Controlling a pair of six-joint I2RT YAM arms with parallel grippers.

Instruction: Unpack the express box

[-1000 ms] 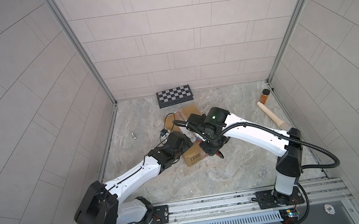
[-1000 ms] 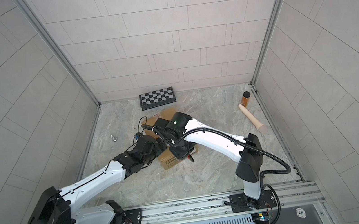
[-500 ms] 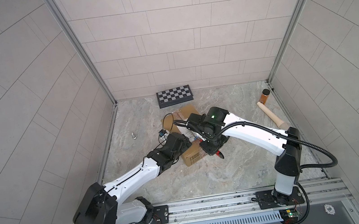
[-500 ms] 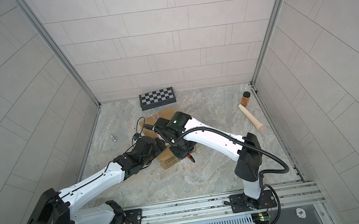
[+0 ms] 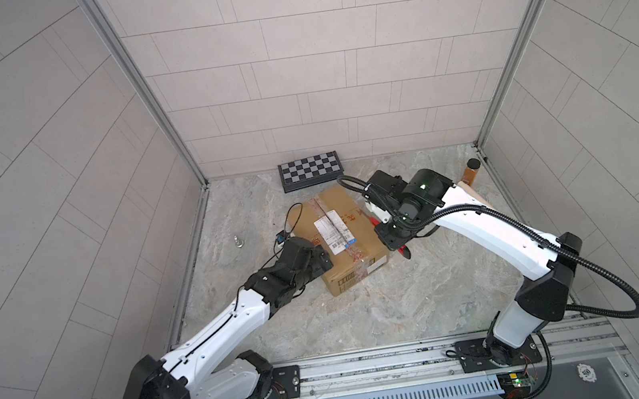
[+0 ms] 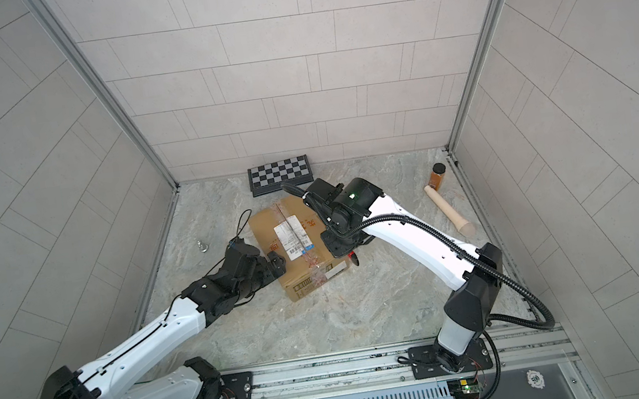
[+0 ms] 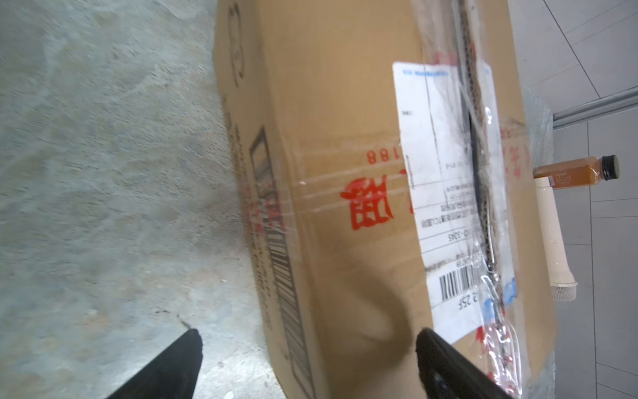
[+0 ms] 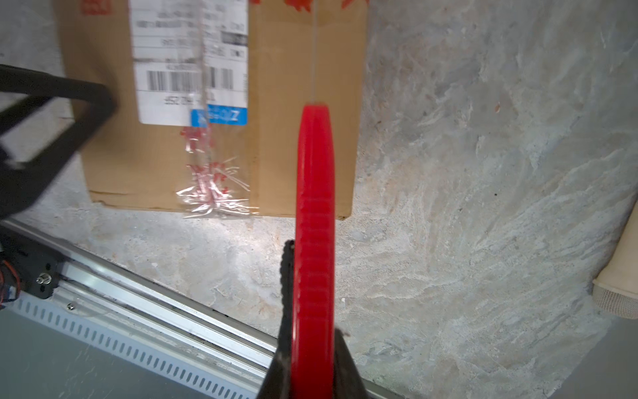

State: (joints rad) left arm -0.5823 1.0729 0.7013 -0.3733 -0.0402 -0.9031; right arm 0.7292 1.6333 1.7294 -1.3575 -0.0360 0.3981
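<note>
R gripper (image 5: pixel 395 245) shifted right beside express box (image 5: pixel 353 246); L gripper (image 5: pixel 321 252) straddles edge.

A checkered board case (image 6: pixel 280 174) lies at the back wall (image 6: pixel 299 119); an amber bottle (image 6: pixel 437 176) stands just beside a cream roller (image 6: pixel 447 209); the red tool (image 8: pixel 312 207) is ribbed.

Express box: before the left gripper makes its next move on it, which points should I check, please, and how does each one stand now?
1. The left gripper open: ok, jaws wide at the long top edge of the express box.
2. Its fingers touching cardboard: cannot tell.
3. The right gripper shut on the red cutter: ok.
4. Cutter blade off the box: cannot tell.
5. Tape cut: a dark slit runs through the white label; full length, cannot tell.
6. Flaps raised: not ok, top lies flat.
</note>
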